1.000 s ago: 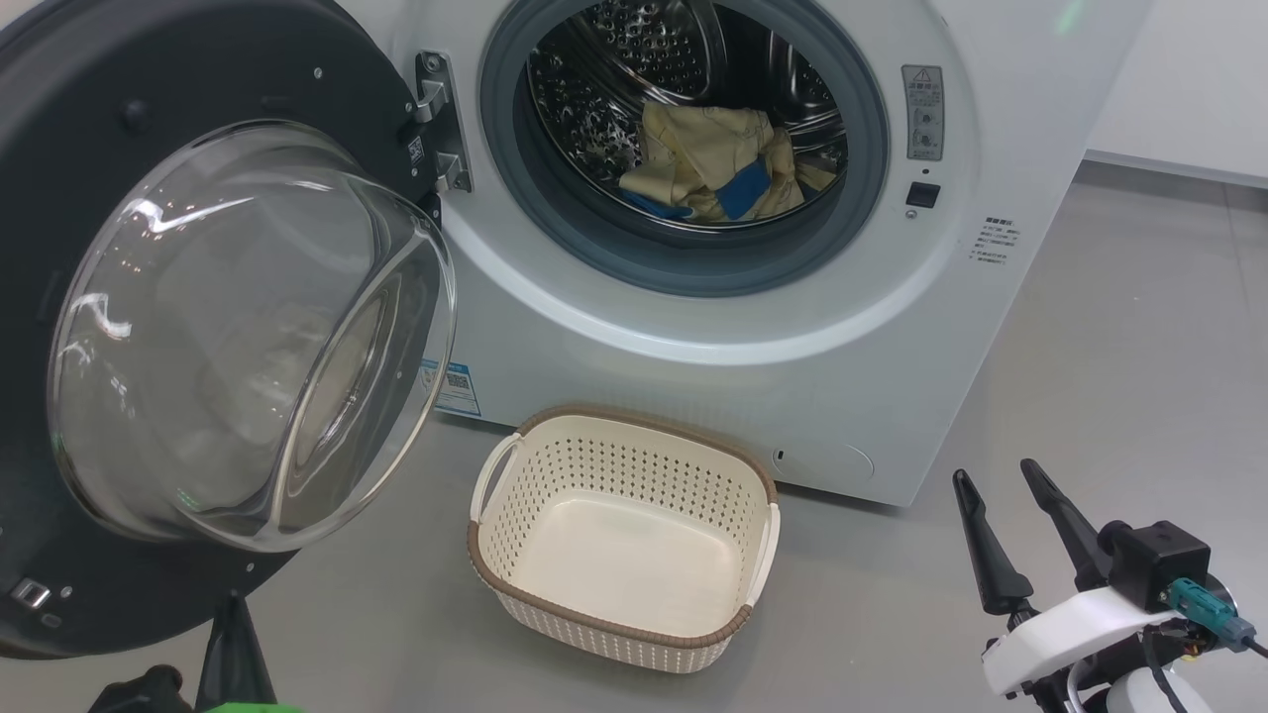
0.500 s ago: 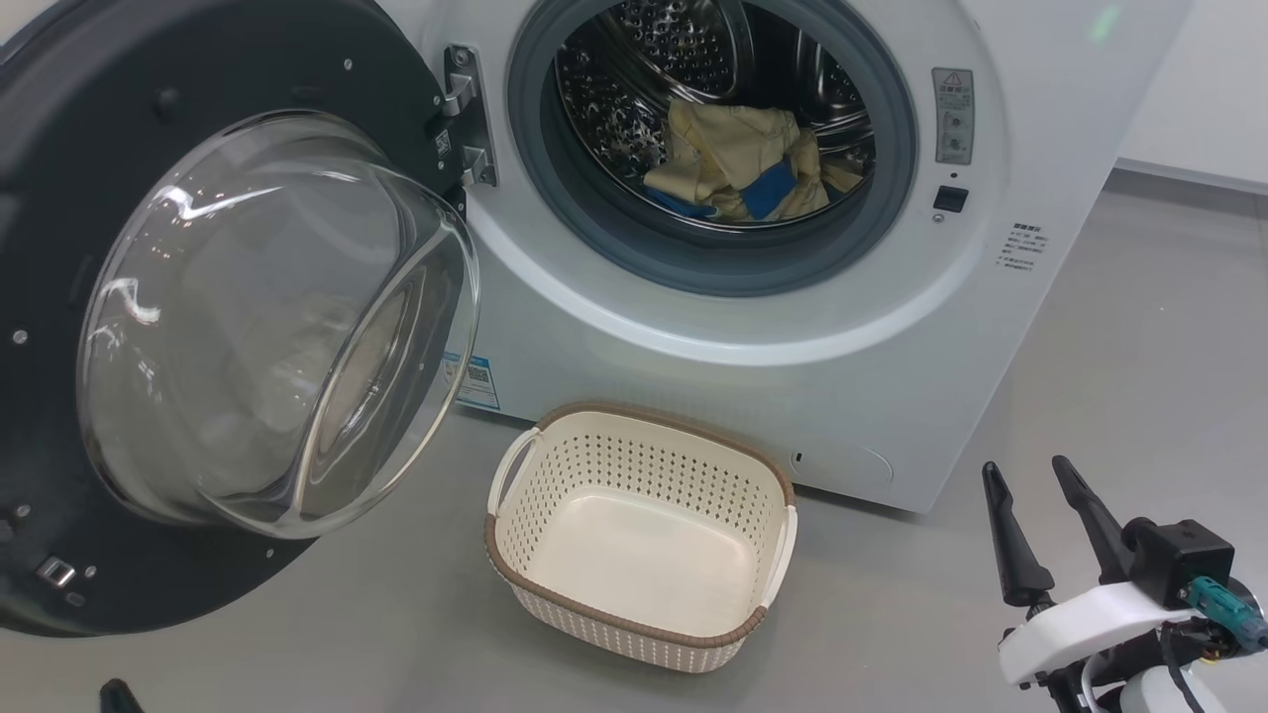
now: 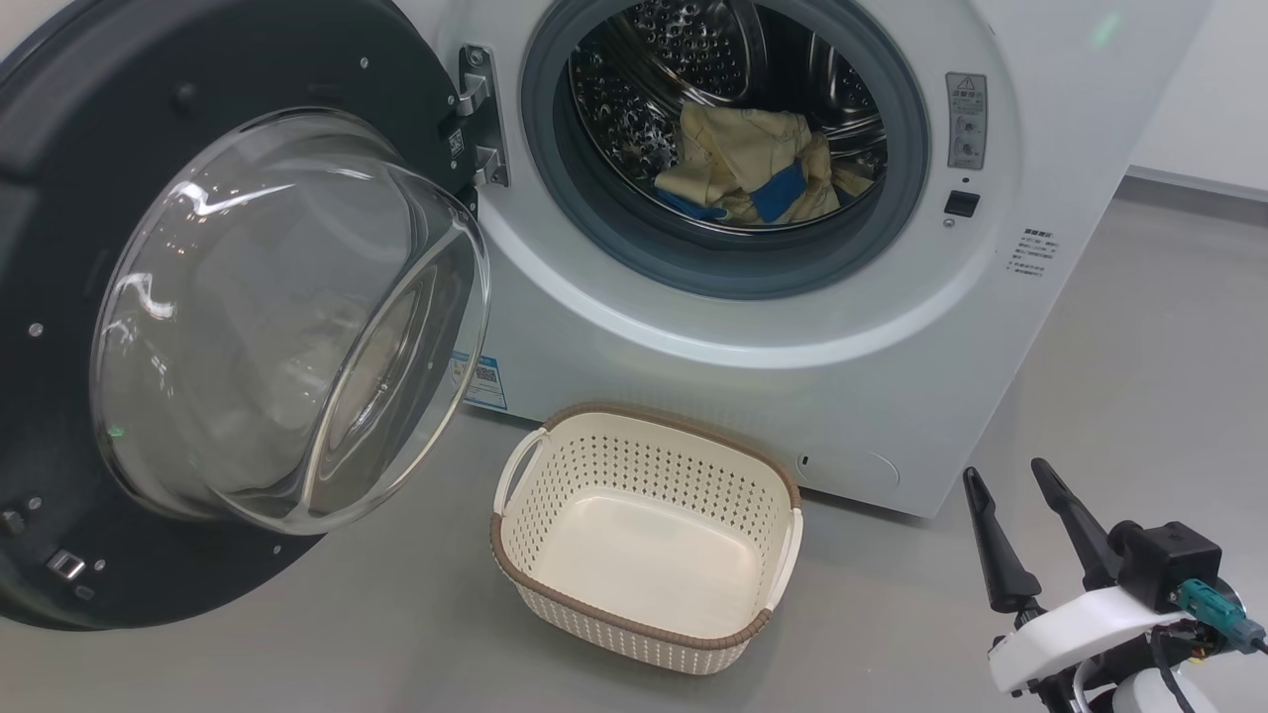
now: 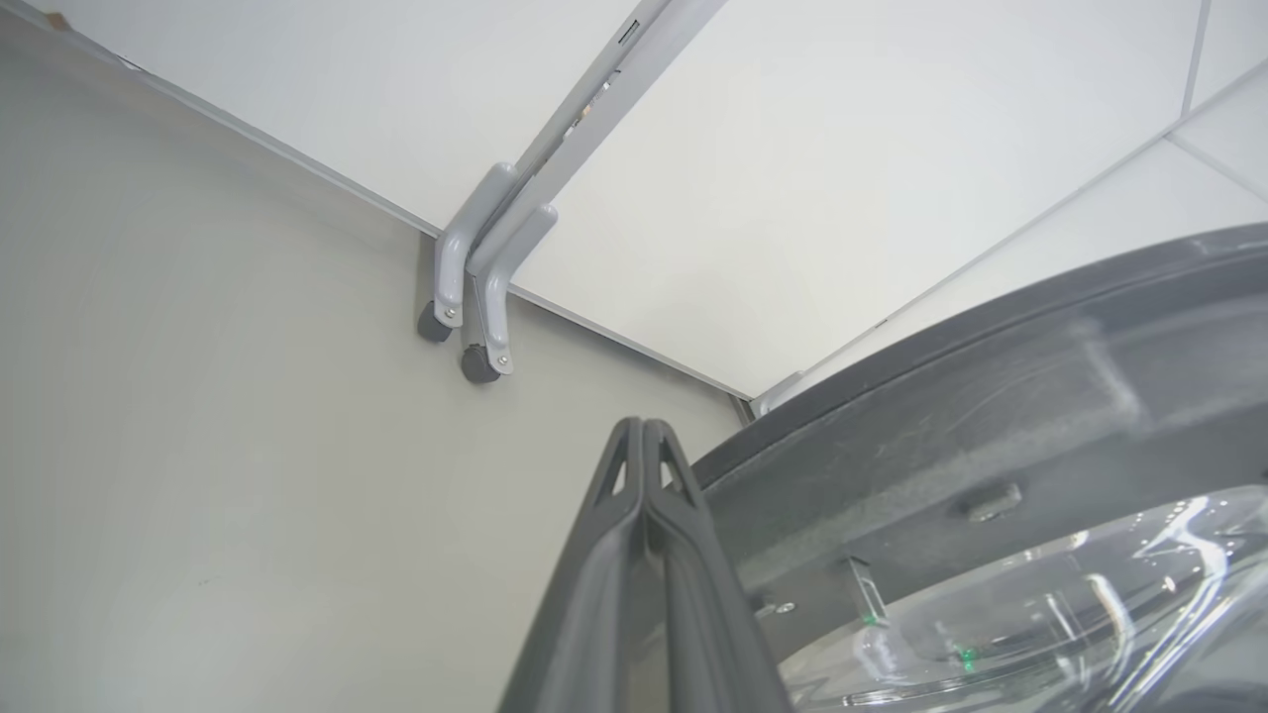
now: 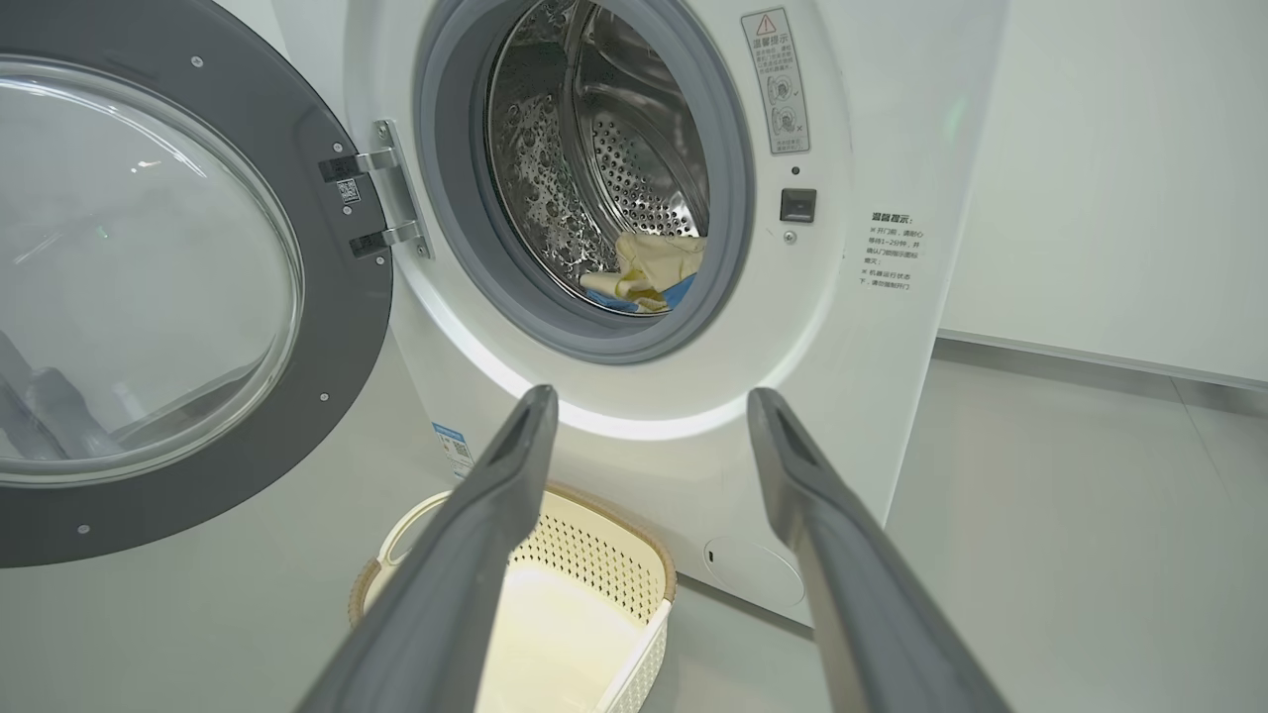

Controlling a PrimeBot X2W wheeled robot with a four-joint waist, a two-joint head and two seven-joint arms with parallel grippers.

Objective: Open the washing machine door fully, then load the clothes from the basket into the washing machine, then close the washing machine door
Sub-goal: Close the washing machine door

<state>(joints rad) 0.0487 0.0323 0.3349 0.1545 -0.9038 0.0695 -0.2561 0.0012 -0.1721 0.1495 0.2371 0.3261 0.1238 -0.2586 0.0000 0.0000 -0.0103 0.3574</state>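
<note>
The clothes [image 3: 743, 168] lay in the washer [image 3: 693, 356], the basket [image 3: 644, 416] stood empty, and the rim of the open door [image 3: 59, 198] lay just beside your clenched left gripper [image 4: 644, 436], the nearer of the 2; your right gripper [image 3: 1005, 471] hung spread, well apart.

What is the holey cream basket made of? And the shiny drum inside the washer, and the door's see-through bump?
Cream perforated basket: looks like moulded plastic, matte, with neat rows of holes. Perforated drum: likely steel, mirror-shiny. Door's clear bulging bowl: probably glass, from its sharp reflections; clear plastic is possible.
</note>
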